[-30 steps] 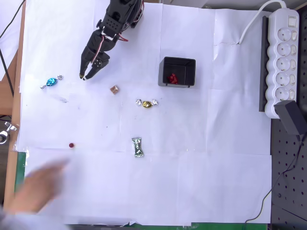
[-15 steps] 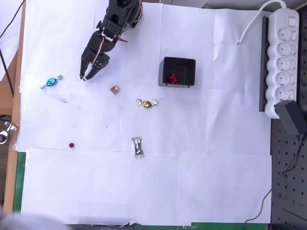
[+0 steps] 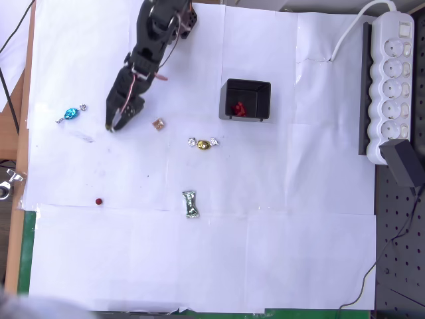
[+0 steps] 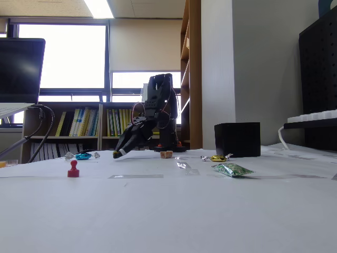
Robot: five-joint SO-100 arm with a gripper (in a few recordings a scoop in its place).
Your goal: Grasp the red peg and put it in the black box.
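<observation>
The white paper-covered table (image 3: pixel 299 252) carries the black box (image 3: pixel 246 100), which already holds red pieces in the overhead view. The gripper (image 3: pixel 111 126) points down near the paper, holding nothing; whether its fingers are parted cannot be told. The red peg (image 3: pixel 99 201) lies well apart from it, toward the lower edge of the overhead view and slightly left. The fixed view shows the red peg (image 4: pixel 73 168) standing upright, which the overhead view does not.
</observation>
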